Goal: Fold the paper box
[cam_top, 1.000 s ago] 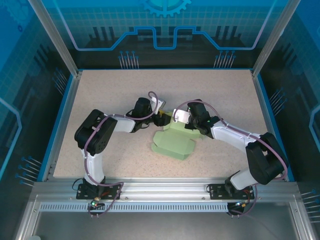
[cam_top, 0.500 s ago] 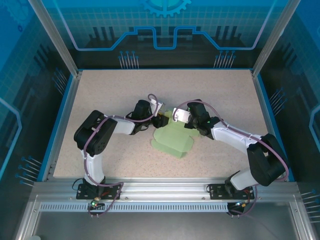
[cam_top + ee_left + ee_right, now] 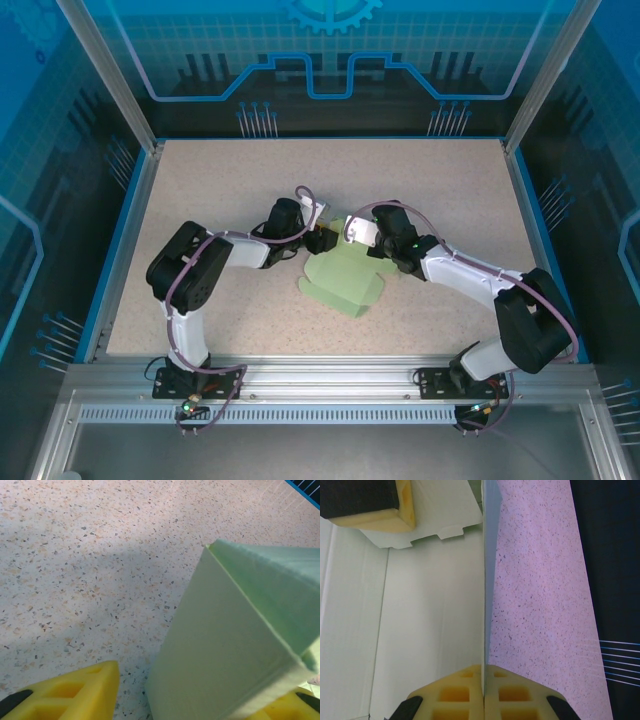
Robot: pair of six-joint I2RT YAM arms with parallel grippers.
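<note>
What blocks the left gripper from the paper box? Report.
Nothing visible. A raised panel of the paper box stands between the parted fingers of the left gripper. The right gripper is shut on a panel edge.

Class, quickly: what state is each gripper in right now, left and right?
Left gripper: open, straddling a panel of the paper box.
Right gripper: shut on an edge of the paper box.
</note>
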